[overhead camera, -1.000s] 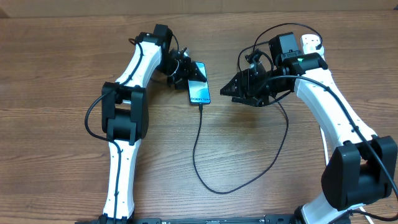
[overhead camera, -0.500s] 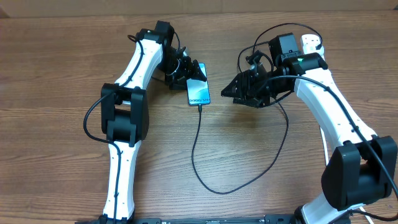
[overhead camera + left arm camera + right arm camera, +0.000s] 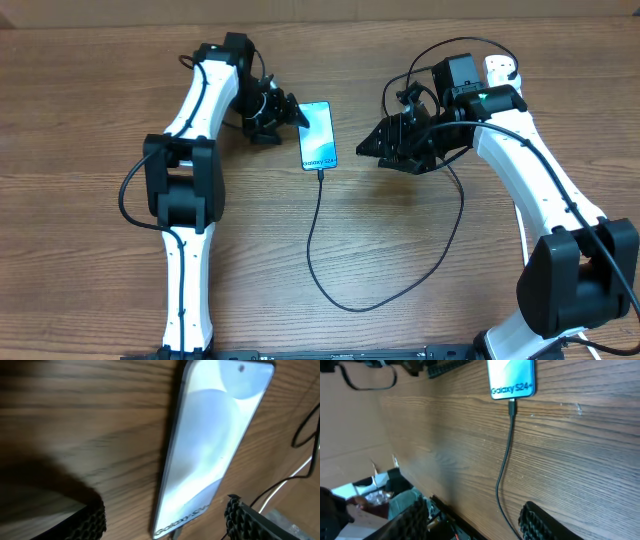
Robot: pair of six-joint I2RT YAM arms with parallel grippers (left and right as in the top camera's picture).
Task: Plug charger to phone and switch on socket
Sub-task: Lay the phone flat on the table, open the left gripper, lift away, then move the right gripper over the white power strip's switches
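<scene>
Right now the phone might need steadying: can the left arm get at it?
Probably yes. The left gripper is open just beside the phone, near its top end, nothing lying between them, and the charger leaves from the bottom edge, away from that side.

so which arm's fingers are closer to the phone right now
Left. The left fingers are open just beside the phone's long edge, not touching it. The right fingers hover farther off on its other side.
</scene>
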